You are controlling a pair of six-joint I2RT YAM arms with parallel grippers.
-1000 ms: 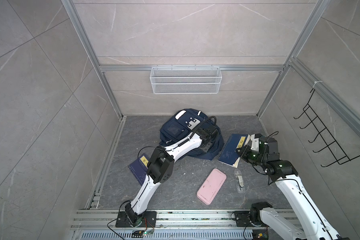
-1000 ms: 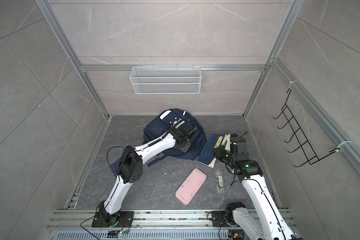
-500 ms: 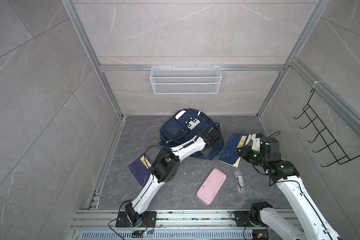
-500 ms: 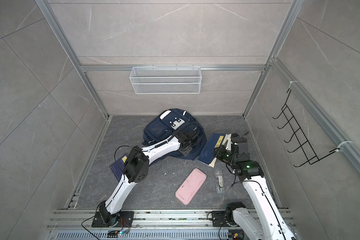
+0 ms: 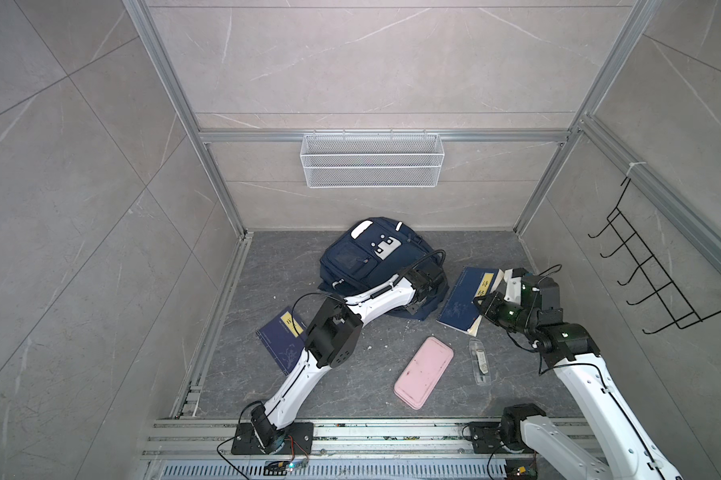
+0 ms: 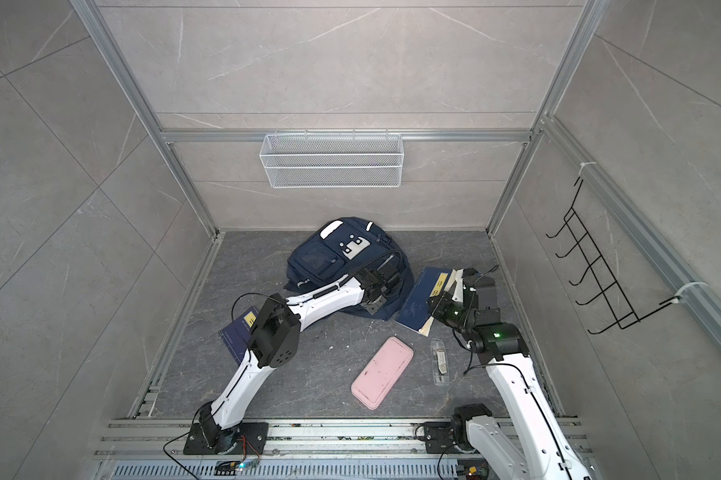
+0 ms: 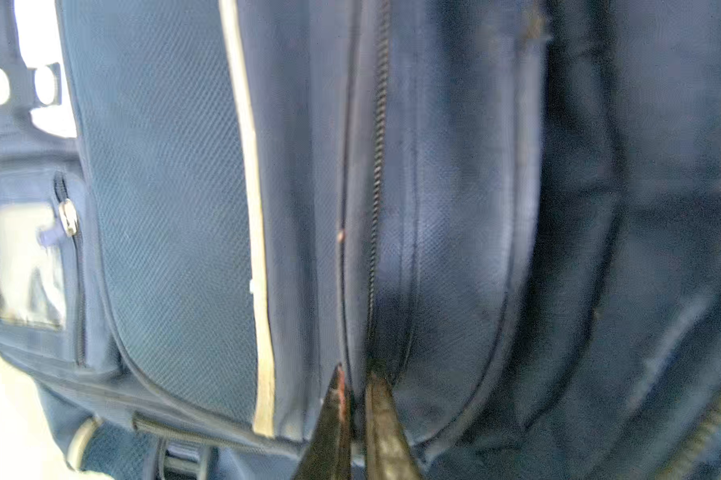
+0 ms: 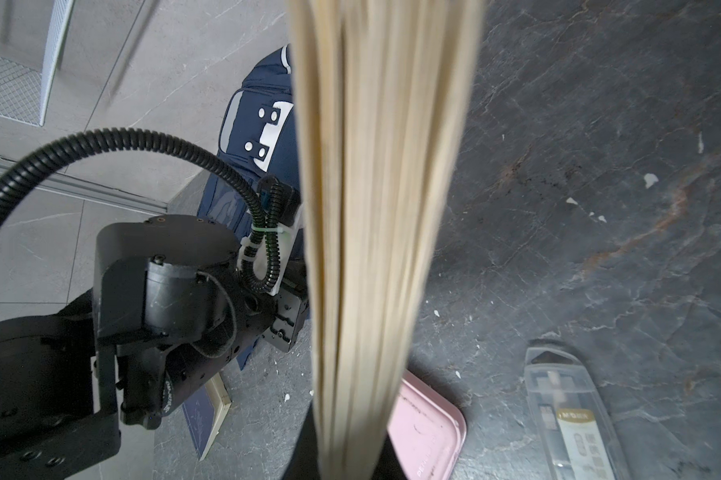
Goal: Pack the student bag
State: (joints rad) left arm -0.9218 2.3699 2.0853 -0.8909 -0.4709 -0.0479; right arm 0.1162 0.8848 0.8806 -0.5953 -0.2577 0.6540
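Nearest, pink case (image 5: 423, 372), toward the floor's (image 5: 350, 390) front edge. Next, my right gripper (image 5: 484, 300), clamped on a navy book's (image 5: 462, 299) page edge. Farthest, my left gripper (image 7: 352, 415), pinched closed on the zipper seam (image 7: 375, 187) of the student bag (image 5: 363, 257), near the back edge.

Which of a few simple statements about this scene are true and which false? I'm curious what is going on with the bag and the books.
1. The pink case lies on the floor, outside the student bag. True.
2. The right gripper holds nothing. False: it is shut on the page edge of a navy book.
3. The left gripper is pinched shut on the student bag beside a zipper. True.
4. Both navy books are already inside the bag. False: one is in the right gripper, and the second book lies on the floor.
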